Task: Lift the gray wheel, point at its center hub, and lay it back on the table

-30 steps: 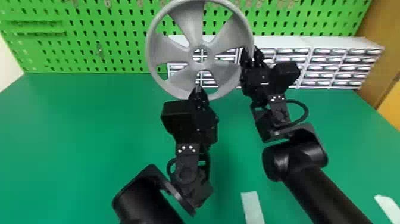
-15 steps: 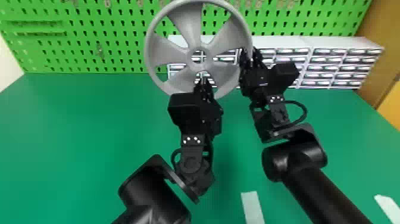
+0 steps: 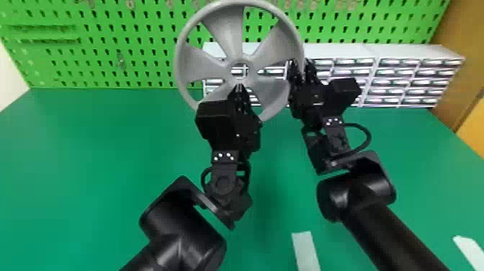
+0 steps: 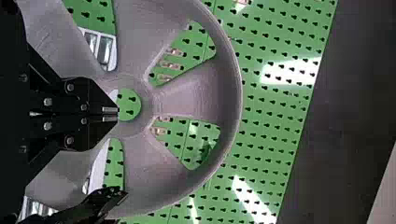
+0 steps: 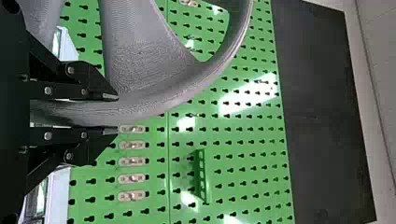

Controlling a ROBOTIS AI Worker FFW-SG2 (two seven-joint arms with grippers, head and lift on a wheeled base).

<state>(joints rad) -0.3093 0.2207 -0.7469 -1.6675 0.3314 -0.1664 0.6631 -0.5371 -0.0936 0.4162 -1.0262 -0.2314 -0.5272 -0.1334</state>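
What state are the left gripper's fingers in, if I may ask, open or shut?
Shut: the left gripper has its fingertips together at the hub of the gray wheel.

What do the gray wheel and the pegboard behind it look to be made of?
The gray wheel looks like hard matte plastic, possibly 3D-printed: fine parallel lines run across its spokes and rim. The green pegboard has a smooth, glossy finish, with bright reflections around its holes; it could be painted metal or plastic, I can't tell which.
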